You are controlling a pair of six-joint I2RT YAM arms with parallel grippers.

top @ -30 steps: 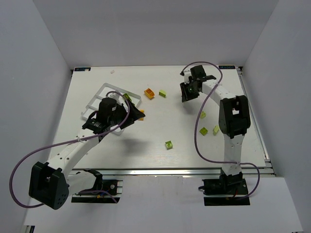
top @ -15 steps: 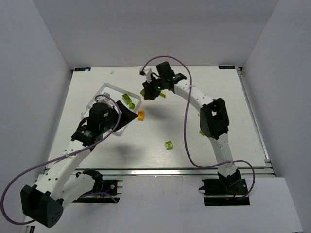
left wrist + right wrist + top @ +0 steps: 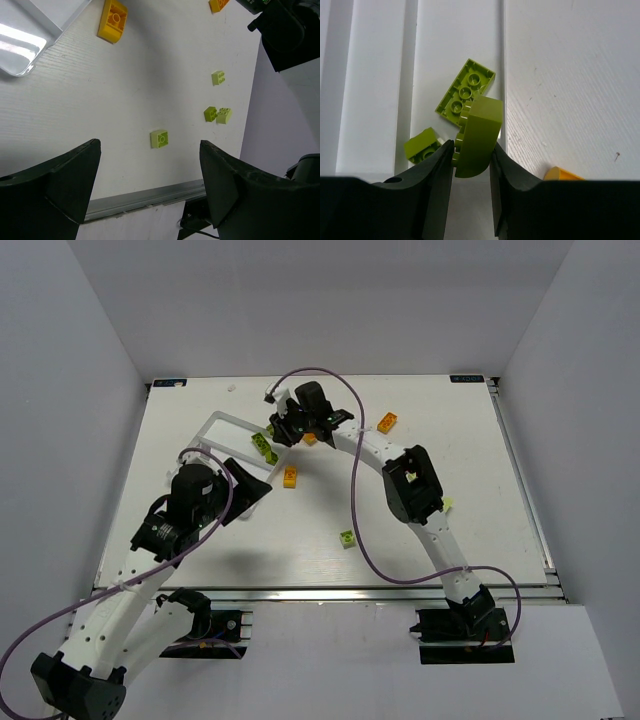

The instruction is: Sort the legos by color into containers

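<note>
The right gripper (image 3: 472, 156) pinches a green brick (image 3: 480, 131), seemingly above the tray (image 3: 29, 36) rim; the left gripper (image 3: 150, 186) gapes wide nearby.

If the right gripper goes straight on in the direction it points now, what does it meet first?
Most likely the long lime green studded plate lying in the clear plastic tray, just beyond the lime green brick that the right gripper holds; depth is unclear.
</note>
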